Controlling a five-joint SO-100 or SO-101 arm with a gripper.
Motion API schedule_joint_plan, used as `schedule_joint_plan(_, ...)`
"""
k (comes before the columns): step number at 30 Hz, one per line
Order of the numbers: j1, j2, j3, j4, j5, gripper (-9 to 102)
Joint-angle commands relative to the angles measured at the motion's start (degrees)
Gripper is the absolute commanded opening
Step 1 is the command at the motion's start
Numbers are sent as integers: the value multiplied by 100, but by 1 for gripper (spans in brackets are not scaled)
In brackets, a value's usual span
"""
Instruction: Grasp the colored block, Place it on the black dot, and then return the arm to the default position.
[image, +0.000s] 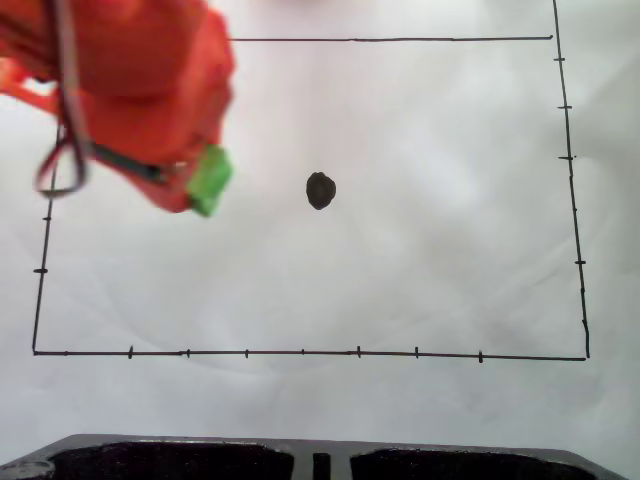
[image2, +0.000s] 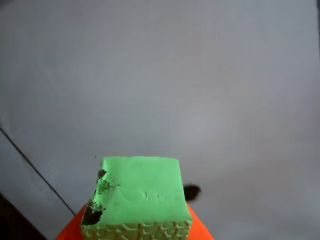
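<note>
Looking through the wrist view, you have the small bright green foam cube (image2: 141, 197) sitting closest to the lens at the bottom centre, its crackled side facing you and dark smudges on its left corner. Orange printed finger material peeks out on both sides beneath it, so the orange two-finger gripper (image2: 137, 227) reads as clenched on the cube, carrying it clear of the paper. Just past the cube's right edge lies the small hand-inked black dot (image2: 191, 192), partly hidden behind the green; beyond that is bare white paper (image2: 175, 75), with a thin drawn border line (image2: 35, 170) running diagonally at lower left.

From the fixed view, the arm (image: 130, 80) fills the upper left of the frame, with the cube (image: 210, 180) held at the gripper (image: 195, 188) tip, left of the dot (image: 320, 190) and apart from it. You are likely mid-carry: the cube is held aloft so it can travel rightward and come down over the dot without dragging.
</note>
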Motion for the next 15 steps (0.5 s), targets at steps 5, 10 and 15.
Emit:
schedule_joint_plan(5, -958, 79, 97, 70, -360, 4)
schedule_joint_plan(10, -1301, -149, 26, 44, -738, 4)
schedule_joint_plan(15, -1441, -352, 35, 35, -1002, 4)
